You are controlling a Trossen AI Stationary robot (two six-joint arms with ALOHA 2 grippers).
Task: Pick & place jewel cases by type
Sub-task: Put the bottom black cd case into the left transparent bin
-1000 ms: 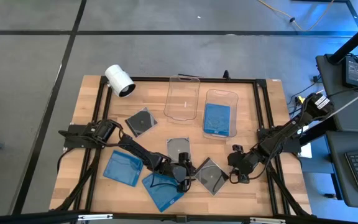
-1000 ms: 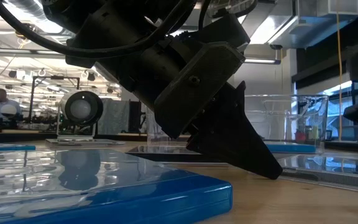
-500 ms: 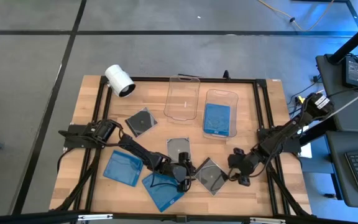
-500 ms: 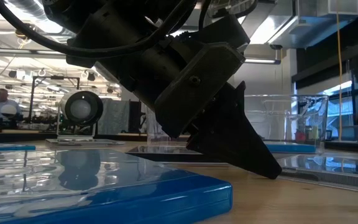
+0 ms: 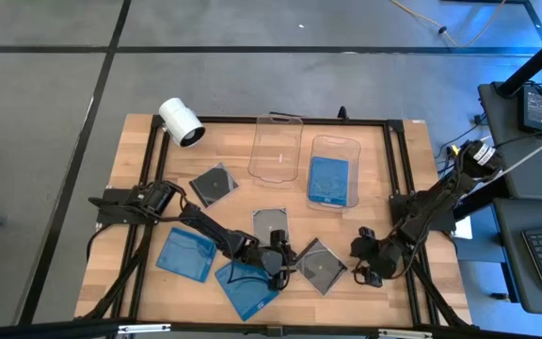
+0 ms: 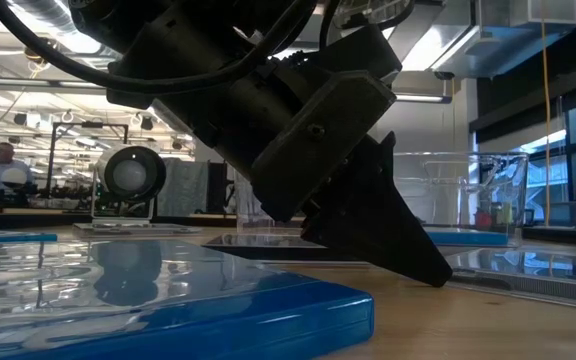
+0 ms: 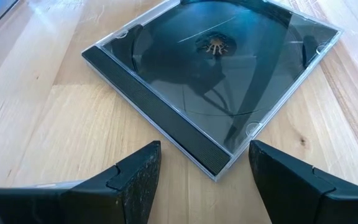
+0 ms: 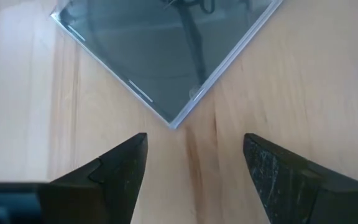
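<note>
Jewel cases are lying scattered near the table's front; both grippers, left gripper [image 5: 281,261] and right gripper [image 5: 358,268], fingers apart, are flanking one dark case [image 5: 318,266]. Next, I'd guess, comes closing on its edge.

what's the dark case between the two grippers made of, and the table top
The dark jewel case looks like clear glossy plastic over a black tray: you see through the lid, and it shows glare streaks. The table top looks like pale, lightly finished wood, with visible grain lines and plank seams.
</note>
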